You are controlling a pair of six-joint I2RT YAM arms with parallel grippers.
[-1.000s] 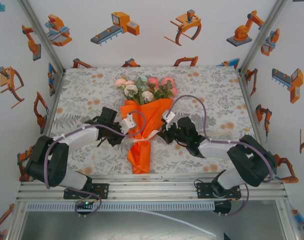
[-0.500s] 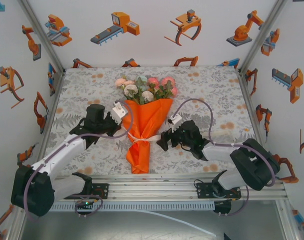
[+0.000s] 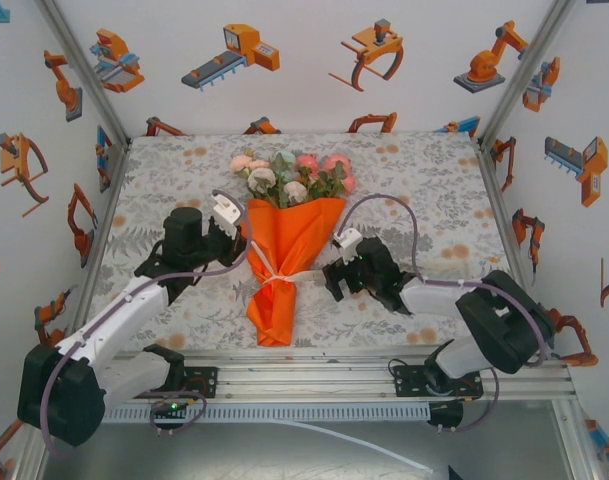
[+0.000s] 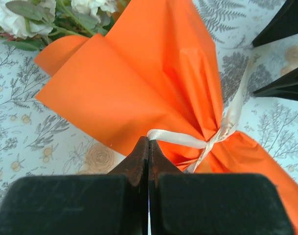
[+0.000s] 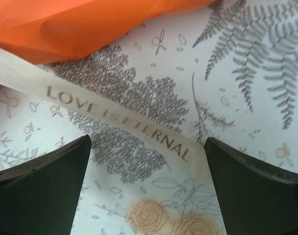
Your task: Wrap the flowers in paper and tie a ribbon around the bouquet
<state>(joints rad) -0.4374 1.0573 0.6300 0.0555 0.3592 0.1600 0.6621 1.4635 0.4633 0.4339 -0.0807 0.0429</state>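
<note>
Bouquet in orange paper lay at the middle of the table, its flowers toward the far edge and the cone's tip toward the near edge. The left gripper was clenched on one end of the ribbon knotted round the cone's waist. The right gripper was released, jaws wide apart astride the other end, which lay flat on the table.

Orange bouquet lies flat — cream ribbon tied round its waist.
</note>
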